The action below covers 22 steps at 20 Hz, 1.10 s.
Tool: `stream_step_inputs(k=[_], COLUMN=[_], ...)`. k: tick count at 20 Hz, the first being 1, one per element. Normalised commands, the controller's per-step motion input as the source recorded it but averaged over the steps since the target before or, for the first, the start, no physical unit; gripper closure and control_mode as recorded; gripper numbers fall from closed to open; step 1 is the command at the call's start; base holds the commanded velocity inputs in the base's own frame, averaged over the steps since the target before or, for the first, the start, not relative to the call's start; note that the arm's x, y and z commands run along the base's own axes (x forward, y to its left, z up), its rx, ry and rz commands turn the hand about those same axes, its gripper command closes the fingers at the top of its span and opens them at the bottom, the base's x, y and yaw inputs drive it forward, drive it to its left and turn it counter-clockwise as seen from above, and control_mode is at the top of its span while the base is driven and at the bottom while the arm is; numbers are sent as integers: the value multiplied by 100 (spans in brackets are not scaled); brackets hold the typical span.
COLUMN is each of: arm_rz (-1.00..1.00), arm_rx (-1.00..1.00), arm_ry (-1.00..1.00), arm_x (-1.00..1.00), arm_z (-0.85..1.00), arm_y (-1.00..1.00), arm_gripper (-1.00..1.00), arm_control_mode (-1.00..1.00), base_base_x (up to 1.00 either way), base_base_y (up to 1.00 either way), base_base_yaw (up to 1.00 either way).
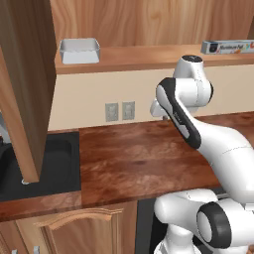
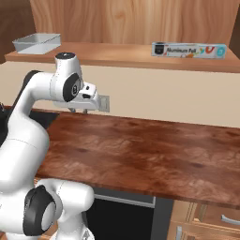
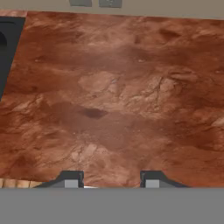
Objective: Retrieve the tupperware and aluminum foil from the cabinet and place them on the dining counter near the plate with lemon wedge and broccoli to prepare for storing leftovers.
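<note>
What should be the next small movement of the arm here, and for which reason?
Probably raise the gripper toward the open cabinet's wooden shelf. Its fingers stand apart, holding nothing, pointing down at the reddish-brown wall counter. The shallow pale grey tupperware and the long foil box with blue ends sit above on that shelf, untouched.

base views flank; hand looks down.

counter (image 1: 139, 158): glossy mottled stone | cabinet (image 1: 22, 74): matt wood | tupperware (image 1: 79, 50): translucent plastic

Glossy white rounded arm (image 1: 198, 129); dark joints; black trim.
</note>
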Motion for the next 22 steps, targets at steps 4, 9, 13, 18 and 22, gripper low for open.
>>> stream_step_inputs(k=[4,9,13,18,22], arm_rz=[0,0,-2,-4,-8], arm_rx=[0,0,0,0,0], arm_ry=[-17,-36,-36,-37,-38], arm_x=[-2,-11,-11,-11,-1], arm_z=[7,40,44,48,55], arm_y=[0,0,0,-6,-23], arm_gripper=[-100,-100,-100,-100,-100], arm_control_mode=[-100,-100,-100,-100,-100], base_base_x=[0,0,0,0,0], base_base_y=[0,0,0,0,0], base_base_yaw=[0,0,0,0,0])
